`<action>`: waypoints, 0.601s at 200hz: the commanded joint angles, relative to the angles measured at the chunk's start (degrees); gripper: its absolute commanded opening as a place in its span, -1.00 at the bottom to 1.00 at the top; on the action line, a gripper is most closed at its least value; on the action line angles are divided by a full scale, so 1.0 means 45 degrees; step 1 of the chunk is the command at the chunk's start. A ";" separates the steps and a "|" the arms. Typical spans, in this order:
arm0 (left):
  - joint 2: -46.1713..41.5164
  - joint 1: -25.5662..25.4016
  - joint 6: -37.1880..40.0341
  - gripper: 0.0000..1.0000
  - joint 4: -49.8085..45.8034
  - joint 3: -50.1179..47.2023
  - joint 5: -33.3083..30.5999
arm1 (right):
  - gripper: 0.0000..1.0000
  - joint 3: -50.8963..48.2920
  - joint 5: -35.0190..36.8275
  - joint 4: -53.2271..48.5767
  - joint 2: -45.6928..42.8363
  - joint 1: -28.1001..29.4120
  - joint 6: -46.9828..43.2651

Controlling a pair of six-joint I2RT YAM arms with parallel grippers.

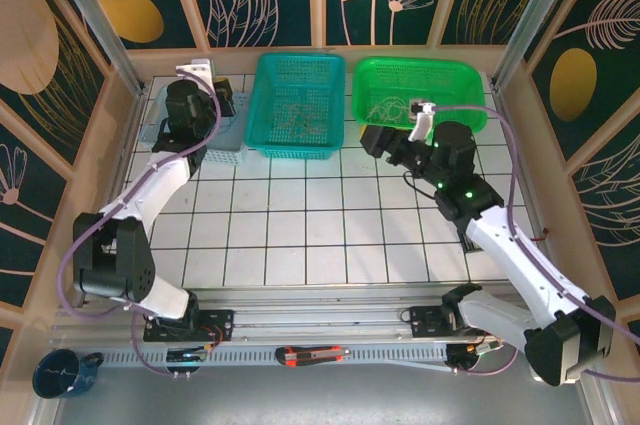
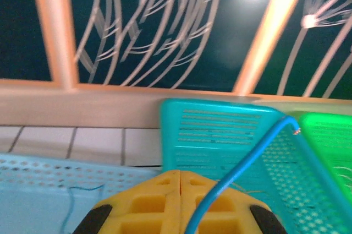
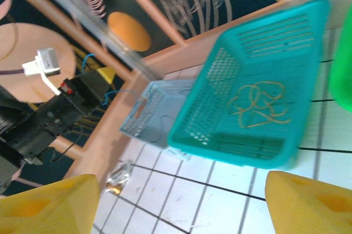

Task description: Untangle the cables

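My left gripper hovers over the pale blue basket at the back left. Its yellow fingers are pressed together on a blue cable that rises up and right past the teal basket. A thin blue strand lies in the pale blue basket below. Brownish-yellow cables lie curled in the teal basket. Whitish cables lie in the green basket. My right gripper stands open and holds nothing in front of the green basket; its fingers sit wide apart over the tiles.
The three baskets line the back wall of the tiled table. A small clear scrap lies on the tiles near the left wall. A utility knife rests on the front rail, and a dark blue cup stands at the near left.
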 commanded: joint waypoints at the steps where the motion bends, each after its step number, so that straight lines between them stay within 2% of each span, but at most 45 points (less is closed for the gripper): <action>1: 0.0767 0.0632 -0.0004 -1.00 0.0365 0.0327 -0.0471 | 0.58 -0.0523 0.0620 -0.0767 -0.0663 -0.0468 -0.0493; 48: 0.1923 0.1889 -0.0682 -1.00 0.0808 0.0395 0.0091 | 0.59 -0.1447 0.1280 -0.1315 -0.1270 -0.1212 -0.0914; 56: 0.2010 0.2043 -0.0741 -0.72 0.0779 0.0422 0.0234 | 0.59 -0.1581 0.1357 -0.1335 -0.1321 -0.1304 -0.0933; 81: 0.2070 0.2443 -0.1194 0.46 0.0598 0.0358 0.0337 | 0.61 -0.1958 0.1558 -0.1305 -0.1453 -0.1582 -0.0963; 92: 0.1959 0.2577 -0.1518 0.94 0.0563 0.0280 0.0272 | 0.69 -0.2066 0.1769 -0.1309 -0.1525 -0.1684 -0.0945; 120: 0.1532 0.2708 -0.1873 0.98 0.0196 0.0321 0.0341 | 0.85 -0.2218 0.2303 -0.1370 -0.1744 -0.1923 -0.1002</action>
